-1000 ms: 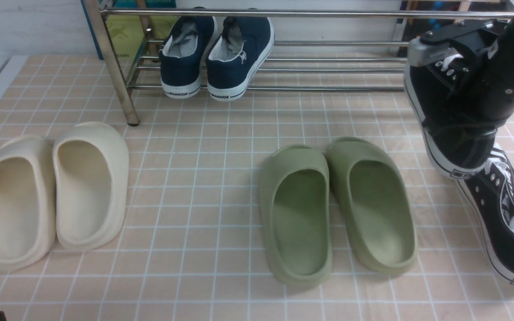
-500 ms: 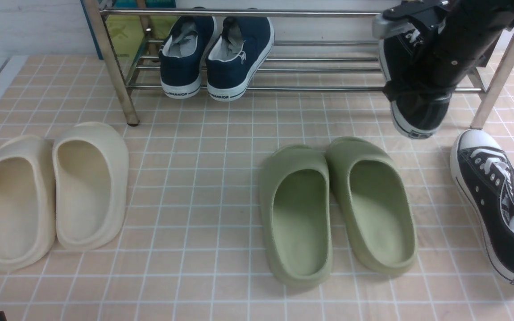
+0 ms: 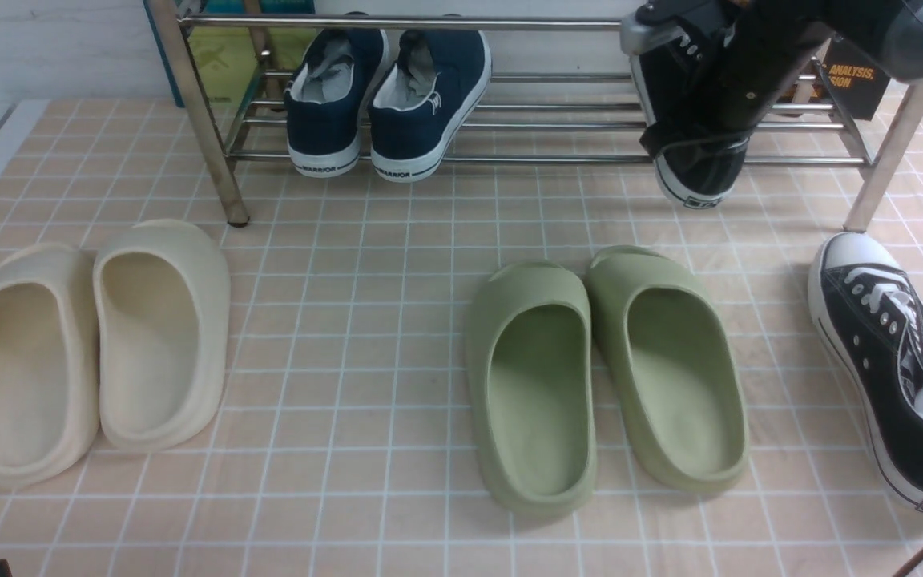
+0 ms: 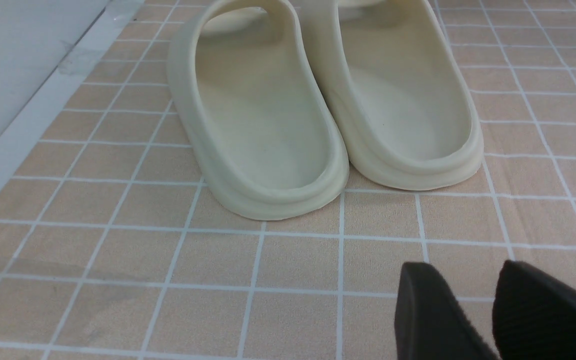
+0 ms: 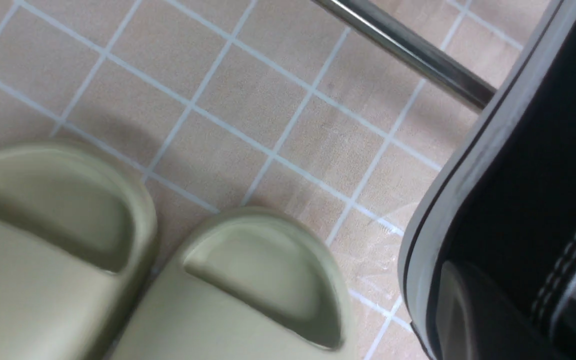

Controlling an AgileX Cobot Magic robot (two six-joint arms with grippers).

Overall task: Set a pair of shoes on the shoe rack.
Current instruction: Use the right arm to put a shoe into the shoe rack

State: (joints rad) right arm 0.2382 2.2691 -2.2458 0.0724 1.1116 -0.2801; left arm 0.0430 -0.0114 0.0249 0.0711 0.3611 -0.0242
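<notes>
My right gripper is shut on one black sneaker of the pair of shoes and holds it tilted, heel down, at the right part of the shoe rack. The heel hangs over the rack's front bar. In the right wrist view the sneaker fills the side by my gripper, with a rack bar behind it. The other black sneaker lies on the floor at the far right. My left gripper is open and empty, low over the tiles.
Navy WARRIOR sneakers sit on the rack's left part. Green slides lie mid-floor in front of the rack, also in the right wrist view. Cream slides lie at the left, just ahead of my left gripper. The rack's right leg stands near the floor sneaker.
My right arm has carried the black sneaker left and away from me, from above the floor sneaker to the rack's front bar. The left arm has not moved.
</notes>
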